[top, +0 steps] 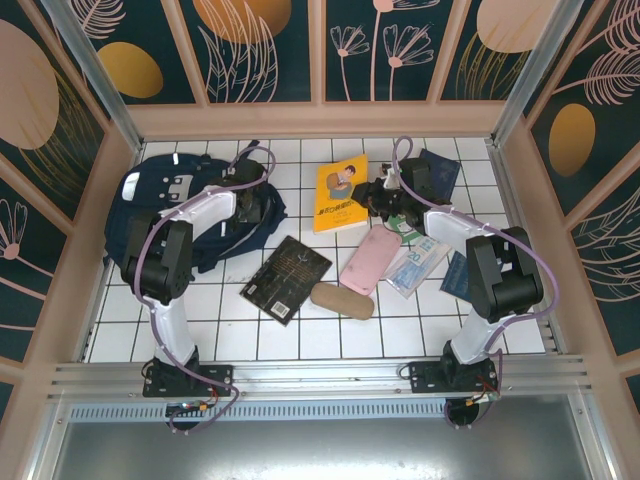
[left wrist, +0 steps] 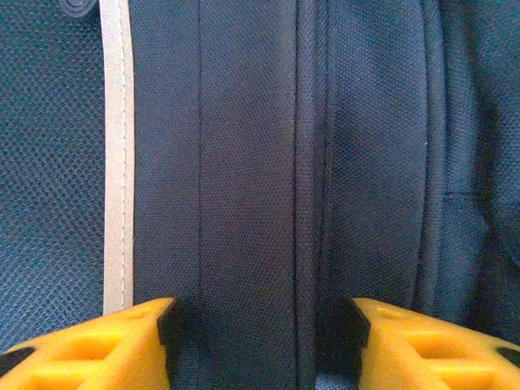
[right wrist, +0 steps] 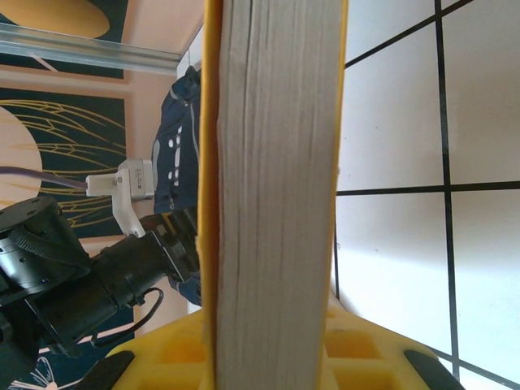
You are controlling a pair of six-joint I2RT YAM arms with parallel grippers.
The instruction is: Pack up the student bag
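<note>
Student bag (top: pixel 150 200) lies at the back left of the white tiled table (top: pixel 300 340), slumped against the left wall, navy fabric up. The left gripper (top: pixel 255 205) sits on the bag's right-hand side. In the left wrist view its yellow fingers (left wrist: pixel 122 341) stand about half apart astride a raised band of the navy weave (left wrist: pixel 244 162), with a pale grey stripe (left wrist: pixel 118 162) just left of it. Whether the pads actually pinch the cloth I cannot tell.

The right gripper (top: pixel 378 200) is clamped on a yellow book (top: pixel 342 193) at its right edge, well apart from the bag. The right wrist view has the book's page block (right wrist: pixel 276 203) wedged between the fingers (right wrist: pixel 162 357), the bag (right wrist: pixel 175 138) beyond.

Loose things lie between the arms: a black book (top: pixel 286 278), a tan oblong case (top: pixel 342 300) touching its corner, and a pink case (top: pixel 370 262) beside some printed paper (top: pixel 420 262). A dark blue booklet (top: pixel 440 172) lies at the back right.
</note>
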